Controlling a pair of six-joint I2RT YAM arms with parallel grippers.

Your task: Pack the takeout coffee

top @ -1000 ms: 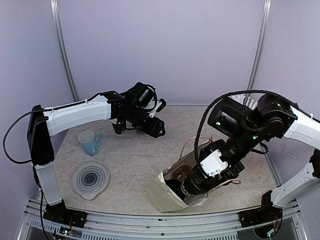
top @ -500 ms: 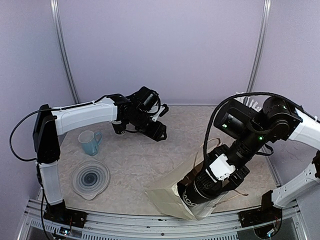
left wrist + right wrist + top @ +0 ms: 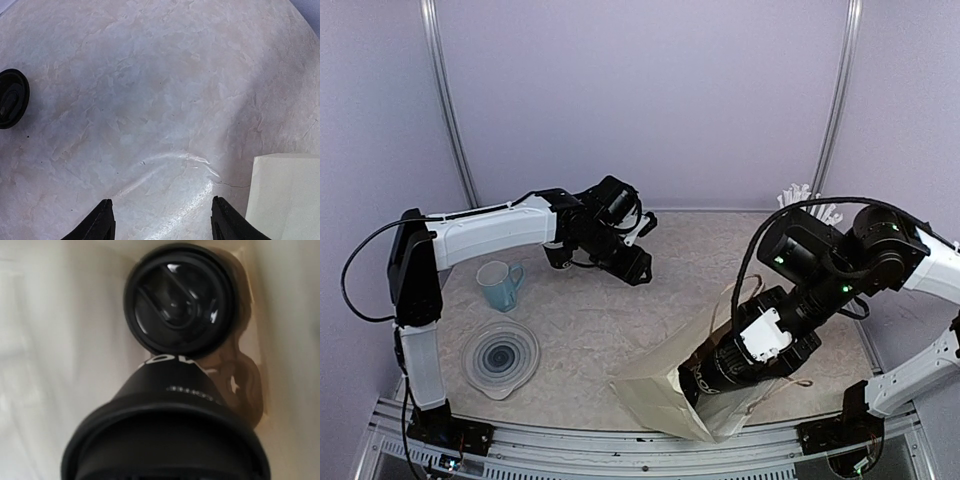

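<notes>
My right gripper (image 3: 735, 358) is shut on a black takeout coffee cup (image 3: 708, 377) with white lettering and holds it in the mouth of a cream paper bag (image 3: 655, 395). In the right wrist view this held cup (image 3: 165, 440) fills the lower frame and hides my fingers. Beyond it a second lidded cup (image 3: 181, 300) sits in the brown pulp carrier (image 3: 246, 385) inside the bag. My left gripper (image 3: 635, 265) is open and empty above the table, near the bag; its fingertips (image 3: 105, 220) are spread wide.
A blue see-through mug (image 3: 500, 283) and a clear round lid (image 3: 500, 357) sit at the left. White straws (image 3: 807, 196) stand at the back right. A black round object (image 3: 10, 97) lies near my left gripper. The bag's corner (image 3: 285, 195) shows in the left wrist view.
My right gripper has moved the cup slightly right in the mouth of the bag. My left arm lowered slightly.
</notes>
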